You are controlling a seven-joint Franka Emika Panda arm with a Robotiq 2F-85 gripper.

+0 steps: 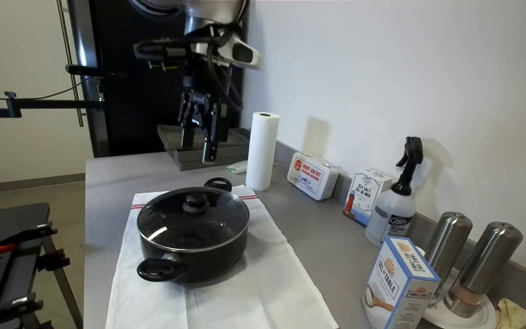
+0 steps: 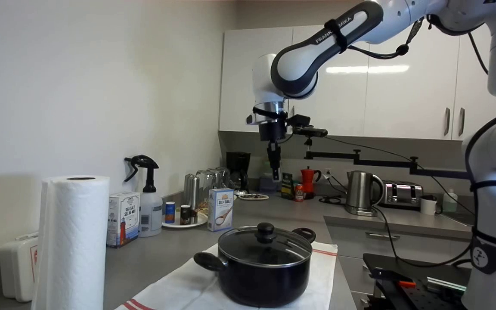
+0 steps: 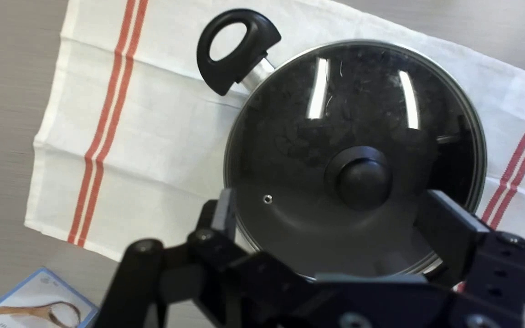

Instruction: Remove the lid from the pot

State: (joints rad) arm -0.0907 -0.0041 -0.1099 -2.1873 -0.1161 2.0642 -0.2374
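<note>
The black pot (image 1: 208, 267) (image 2: 265, 284) stands on the counter in both exterior views, and its side handle shows in the wrist view (image 3: 219, 77). The dark glass lid (image 1: 190, 233) (image 2: 248, 247) (image 3: 312, 150) lies flat on the pot, with a thin metal rim and a black centre knob (image 1: 196, 202) (image 2: 266, 232) (image 3: 363, 182). My gripper (image 1: 198, 147) (image 2: 276, 174) (image 3: 333, 200) is open and empty, pointing down. It is well above the lid and apart from it. In the wrist view the knob shows between and a little beyond the two fingertips.
A white towel (image 1: 272, 274) with red stripes lies under the pot. A paper towel roll (image 1: 263, 151), first aid kit (image 1: 311, 176), spray bottle (image 1: 391, 214), table salt box (image 1: 395, 283) and two steel cylinders (image 1: 448, 246) stand along the wall. A camera arm (image 2: 373, 162) extends nearby.
</note>
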